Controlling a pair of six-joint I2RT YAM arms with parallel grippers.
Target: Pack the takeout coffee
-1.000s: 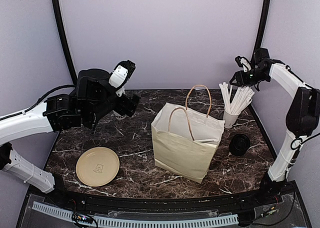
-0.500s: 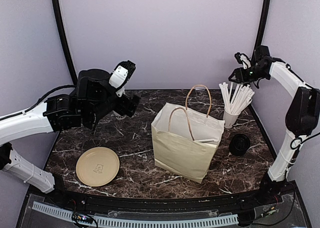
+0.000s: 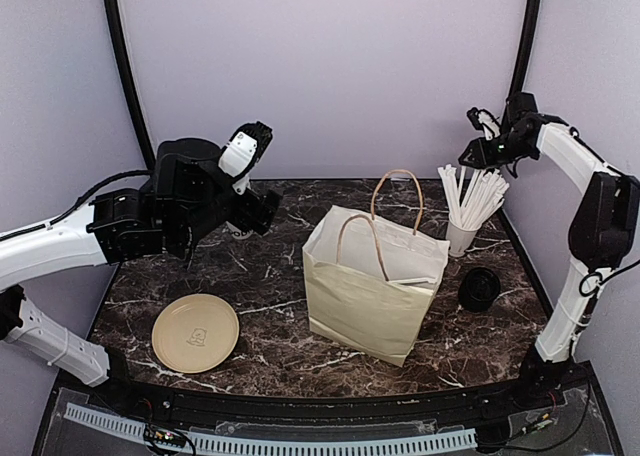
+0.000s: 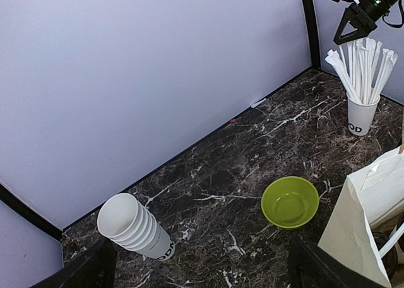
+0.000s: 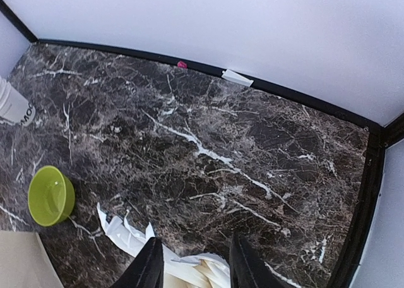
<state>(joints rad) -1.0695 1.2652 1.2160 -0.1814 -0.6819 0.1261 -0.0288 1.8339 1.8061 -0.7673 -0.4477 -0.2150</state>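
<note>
The takeout coffee (image 3: 479, 289) stands on the marble table right of the paper bag (image 3: 370, 286); from above mostly its black lid shows. The bag is upright and open-mouthed, handles up. My right gripper (image 3: 478, 144) hangs high over the white cup of straws (image 3: 462, 238). In the right wrist view its fingers (image 5: 151, 269) are apart, and the gripper (image 5: 194, 239) has nothing between them, the straw tips (image 5: 189, 272) lying lower down. My left gripper (image 3: 262, 211) is raised at the back left. It (image 4: 202, 276) is wide open and empty.
A stack of lidless white cups (image 4: 136, 228) and a green bowl (image 4: 290, 201) sit at the back of the table. A tan plate (image 3: 195, 333) lies front left. The straw cup (image 4: 362, 114) is near the back right corner by the black frame post (image 3: 524, 36).
The right hand has lifted slightly above the straws. The left arm, the bag and the coffee have not moved.
</note>
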